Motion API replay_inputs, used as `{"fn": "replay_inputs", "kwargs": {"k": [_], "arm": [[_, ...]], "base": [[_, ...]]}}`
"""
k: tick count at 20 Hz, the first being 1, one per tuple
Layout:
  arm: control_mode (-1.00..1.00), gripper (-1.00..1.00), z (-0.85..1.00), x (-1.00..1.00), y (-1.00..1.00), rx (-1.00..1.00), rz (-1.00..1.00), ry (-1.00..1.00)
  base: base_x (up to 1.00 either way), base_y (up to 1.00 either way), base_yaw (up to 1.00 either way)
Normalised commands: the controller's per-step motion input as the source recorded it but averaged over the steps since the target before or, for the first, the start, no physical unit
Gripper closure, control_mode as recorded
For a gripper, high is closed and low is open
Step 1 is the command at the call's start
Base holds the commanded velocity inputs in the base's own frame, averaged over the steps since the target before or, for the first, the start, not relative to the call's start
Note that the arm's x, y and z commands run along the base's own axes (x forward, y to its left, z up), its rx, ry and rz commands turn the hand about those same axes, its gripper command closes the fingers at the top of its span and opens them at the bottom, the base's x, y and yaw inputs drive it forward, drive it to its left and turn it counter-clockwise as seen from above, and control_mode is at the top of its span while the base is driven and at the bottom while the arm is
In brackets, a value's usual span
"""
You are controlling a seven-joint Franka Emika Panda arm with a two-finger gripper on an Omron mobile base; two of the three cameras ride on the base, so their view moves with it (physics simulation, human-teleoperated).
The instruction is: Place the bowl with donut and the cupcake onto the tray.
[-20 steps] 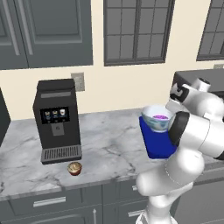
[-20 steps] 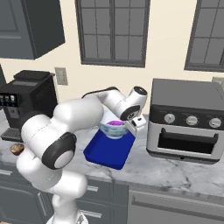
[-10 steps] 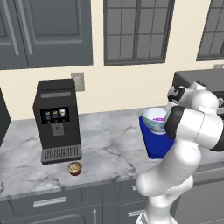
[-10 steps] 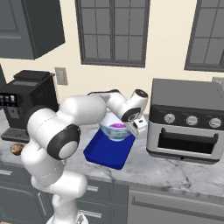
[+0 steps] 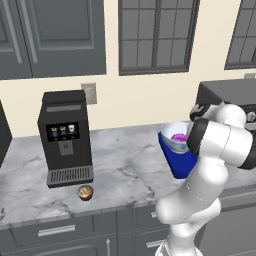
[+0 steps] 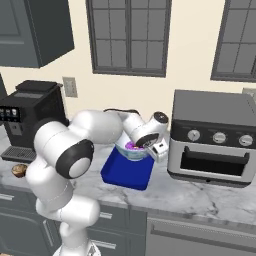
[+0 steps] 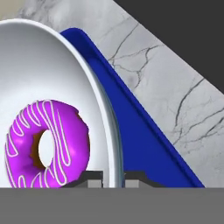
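Note:
My gripper (image 7: 113,179) is shut on the rim of the pale bowl (image 7: 52,74), one fingertip (image 7: 93,180) inside and one outside. The purple-iced donut (image 7: 48,148) lies in the bowl. The bowl (image 6: 131,151) is at the far end of the deep-blue tray (image 6: 122,173), with the gripper (image 6: 146,149) at its right edge; I cannot tell whether the bowl touches the tray. In the left base view my forearm covers part of the bowl (image 5: 172,139) and tray (image 5: 177,162). The cupcake (image 5: 85,192) stands on the counter in front of the coffee machine (image 5: 65,135).
A toaster oven (image 6: 212,137) stands just right of the tray, close to my hand. The coffee machine (image 6: 27,117) is at the left with the cupcake (image 6: 20,170) before it. Bare marble counter (image 5: 127,170) lies between the machine and the tray.
My wrist and elbow have swung a little, and the bowl with the donut has shifted slightly lower over the tray's far end. The cupcake has not moved.

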Motion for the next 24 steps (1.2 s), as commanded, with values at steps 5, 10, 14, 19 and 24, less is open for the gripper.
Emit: {"fn": "replay_inputs", "kwargs": {"k": [5,10,14,19,24], "arm": [[-1.00,-1.00,-0.01,0.02,0.00,0.00,0.00,0.00],[-1.00,-1.00,0.32,-0.01,0.00,0.00,0.00,0.05],[-1.00,-1.00,0.80,-0.20,0.10,0.00,0.00,0.08],[-1.00,-1.00,0.54,-0.42,0.38,-0.02,0.00,0.05],[-1.00,-1.00,0.19,-0.51,0.56,-0.11,0.03,0.04]], "base": [[0.00,0.00,0.00],[0.00,0.00,0.00],[0.00,0.00,0.00],[0.00,0.00,0.00],[0.00,0.00,0.00]]}}
